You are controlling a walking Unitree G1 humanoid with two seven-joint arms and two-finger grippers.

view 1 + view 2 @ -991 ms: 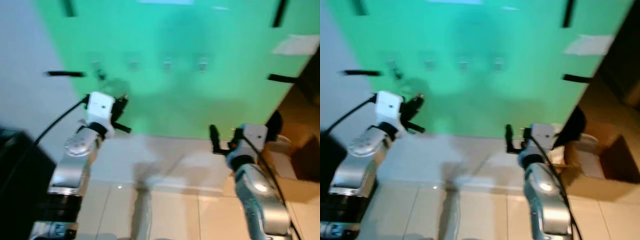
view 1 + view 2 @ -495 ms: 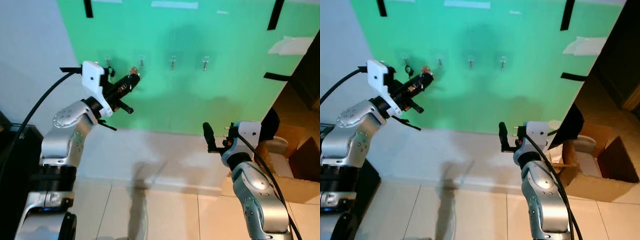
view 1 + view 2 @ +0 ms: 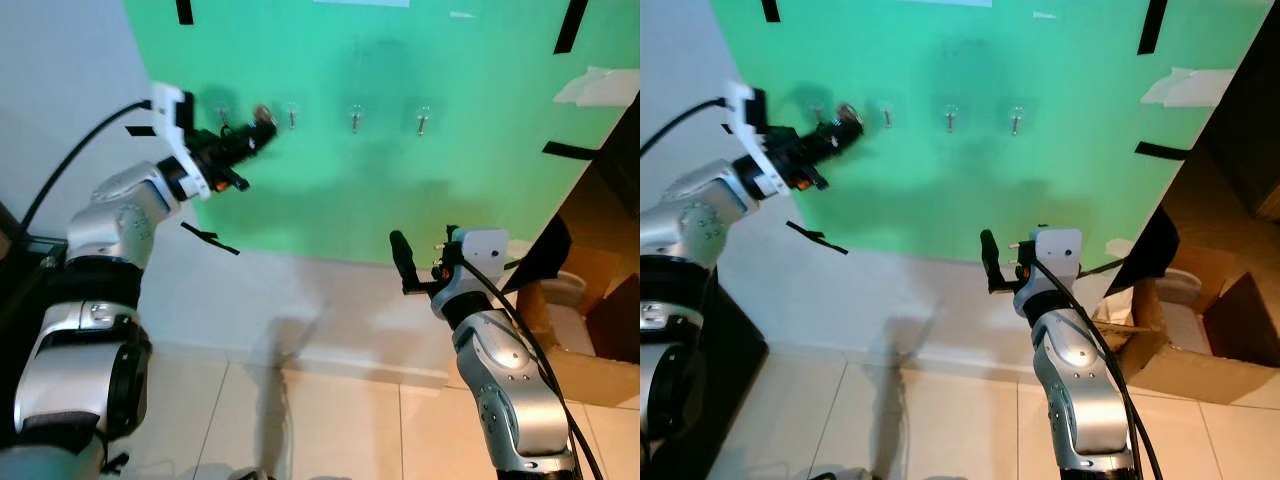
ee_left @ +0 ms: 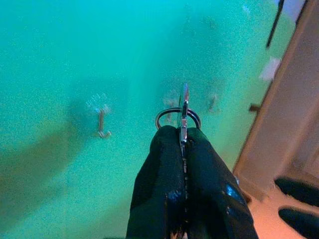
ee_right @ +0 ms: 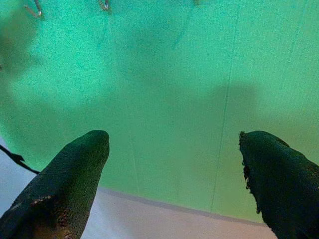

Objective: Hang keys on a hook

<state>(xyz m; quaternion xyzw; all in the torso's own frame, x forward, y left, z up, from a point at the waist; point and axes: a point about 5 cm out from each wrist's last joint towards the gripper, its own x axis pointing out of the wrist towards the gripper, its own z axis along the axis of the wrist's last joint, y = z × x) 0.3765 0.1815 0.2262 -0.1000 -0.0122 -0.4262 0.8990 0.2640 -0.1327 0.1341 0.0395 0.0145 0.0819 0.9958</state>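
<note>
My left hand [image 3: 258,131] is raised to the green board [image 3: 400,170], its two fingers [image 4: 184,164] pressed together on the keys [image 4: 182,115]. A key blade and the ring stick out past the fingertips, so the ring is free to be slipped over something. The keys are up at the height of the row of hooks, between the first hook [image 3: 222,117] and the second hook [image 3: 291,116], close to the board but, as far as I can tell, not yet on either.

My right hand [image 3: 989,262] hangs low and forward with its fingers [image 5: 75,169] spread wide and nothing between them; it has no part in this step.

To do this well, I judge I should pick the nearer hook and line the open ring up with its upturned tip rather than the blade. In the left wrist view a hook [image 4: 101,124] sits off to one side of the ring, so I need a small sideways shift first. Then I should bring the ring in above the tip, ease it toward the board and lower it until the hook carries it. I would keep my grip tight until the ring is clearly past the tip; letting go early would likely drop the keys to the floor [image 3: 330,420]. The ring is thin and the hook small, so slow, steady motion matters most.
</note>
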